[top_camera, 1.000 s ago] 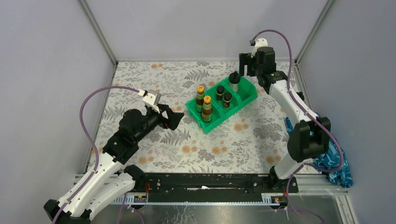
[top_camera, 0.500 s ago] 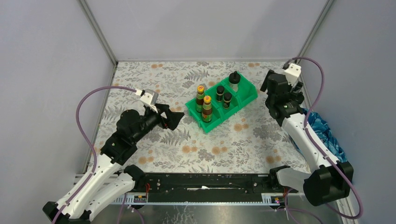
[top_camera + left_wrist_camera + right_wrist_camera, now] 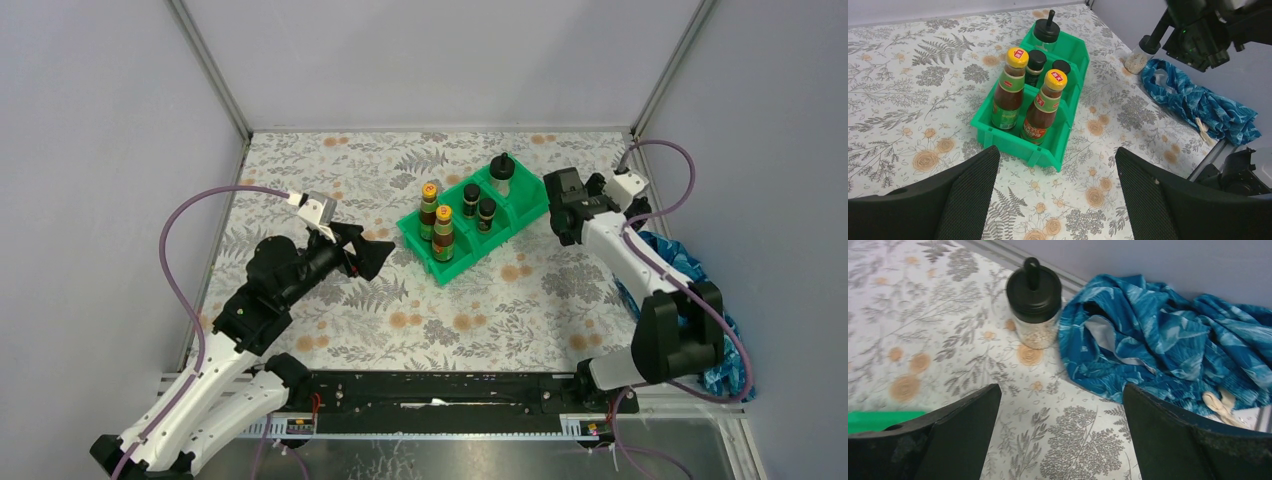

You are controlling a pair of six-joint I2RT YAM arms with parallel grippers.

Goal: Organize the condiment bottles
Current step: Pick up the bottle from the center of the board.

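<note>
A green divided bin (image 3: 455, 262) holds two brown yellow-capped bottles (image 3: 429, 205) (image 3: 443, 233), two short dark black-capped jars (image 3: 470, 198) (image 3: 487, 212) and one clear black-lidded jar (image 3: 503, 170). The left wrist view shows them too: brown bottles (image 3: 1011, 89) (image 3: 1044, 106), dark jars (image 3: 1035, 65) (image 3: 1062, 66) and clear jar (image 3: 1046, 34). The second clear jar (image 3: 1034, 305) stands on the table beside the blue cloth, ahead of my open, empty right gripper (image 3: 1060, 435) (image 3: 566, 215); my right arm hides it from above. My left gripper (image 3: 1058, 200) (image 3: 378, 256) is open and empty, left of the bin.
A crumpled blue cloth (image 3: 1168, 340) lies at the table's right edge (image 3: 672, 262), touching the loose jar's side. The bin's corner (image 3: 873, 421) is at my right gripper's left. Grey walls and metal frame rails close in the floral table (image 3: 330, 170).
My right arm has swung from above the bin's far end out to the right, and now sits low beside the bin's right end. The left arm has barely moved.
</note>
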